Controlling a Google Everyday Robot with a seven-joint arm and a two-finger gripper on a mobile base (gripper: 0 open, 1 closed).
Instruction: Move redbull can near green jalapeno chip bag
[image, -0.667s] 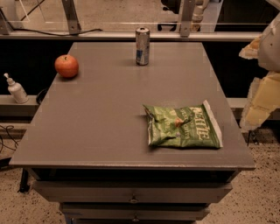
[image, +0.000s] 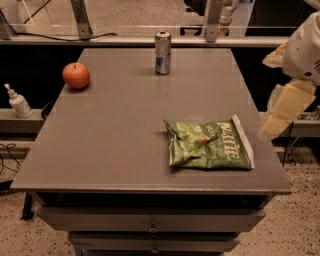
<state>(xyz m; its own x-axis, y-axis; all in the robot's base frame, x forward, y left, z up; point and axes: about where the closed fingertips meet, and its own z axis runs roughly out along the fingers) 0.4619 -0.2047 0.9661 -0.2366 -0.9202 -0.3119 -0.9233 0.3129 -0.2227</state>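
Note:
The redbull can (image: 162, 52) stands upright at the far middle of the grey table (image: 110, 140), silver with blue patches. The green jalapeno chip bag (image: 209, 145) lies flat at the near right of the table, its white end strip to the right. My gripper (image: 283, 109) hangs off the table's right edge, beyond the bag and far from the can, with cream-coloured fingers (image: 291, 102) pointing down and left. It holds nothing that I can see.
A red apple (image: 76, 75) sits at the far left of the table. A white pump bottle (image: 19, 102) stands on a ledge left of the table. Metal frame legs (image: 81, 19) rise behind the far edge. Drawers (image: 150, 220) are below the front.
The gripper at the right edge has shifted slightly toward the table. The can, bag and apple have not moved.

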